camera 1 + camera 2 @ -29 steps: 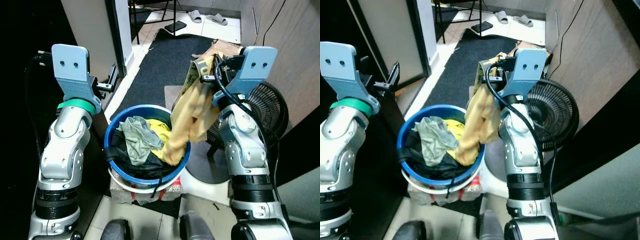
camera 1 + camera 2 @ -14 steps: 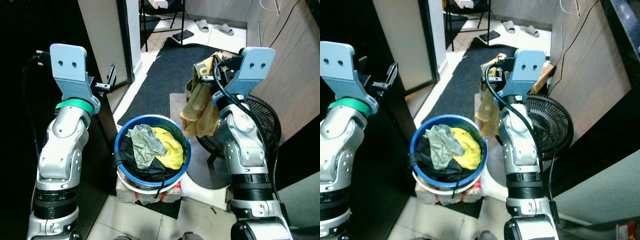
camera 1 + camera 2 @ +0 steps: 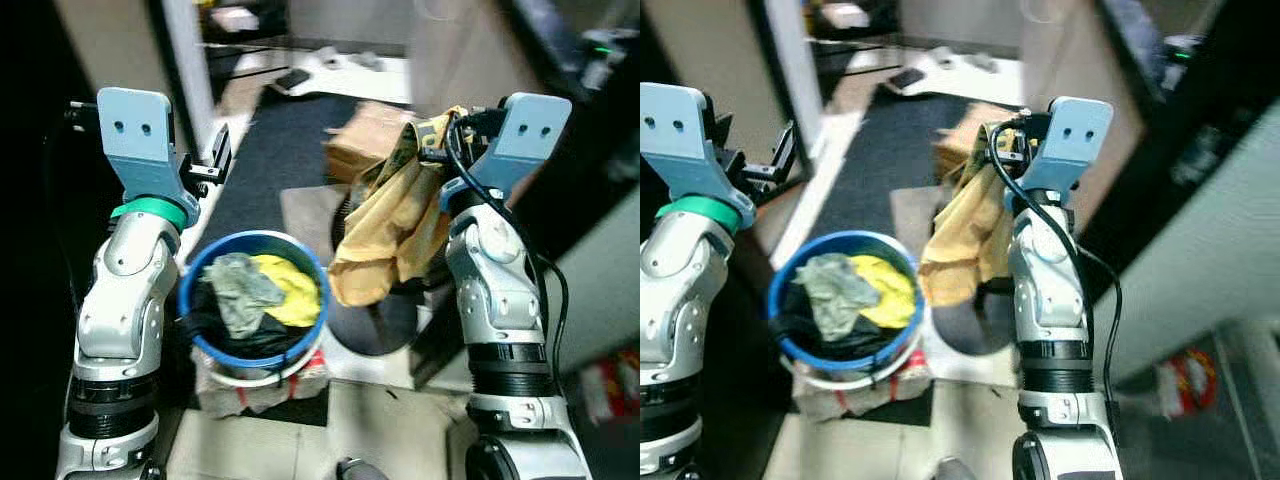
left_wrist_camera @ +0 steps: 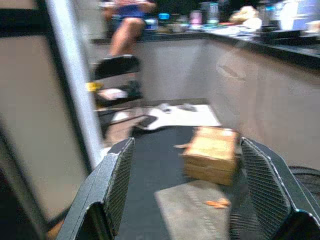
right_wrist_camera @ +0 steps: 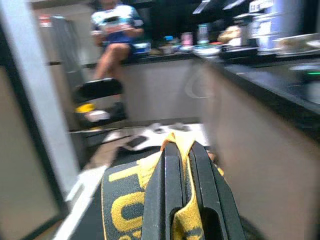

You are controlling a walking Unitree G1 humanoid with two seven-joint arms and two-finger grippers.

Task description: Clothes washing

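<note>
Blurry kitchen, seated person — R gripper pinching prob. yellow garment

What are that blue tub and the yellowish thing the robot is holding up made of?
The blue tub looks like smooth moulded plastic, with a rigid round rim. The yellowish garment in the right gripper seems soft woven cloth: it hangs in limp folds. The exact fibre is unclear.
</note>
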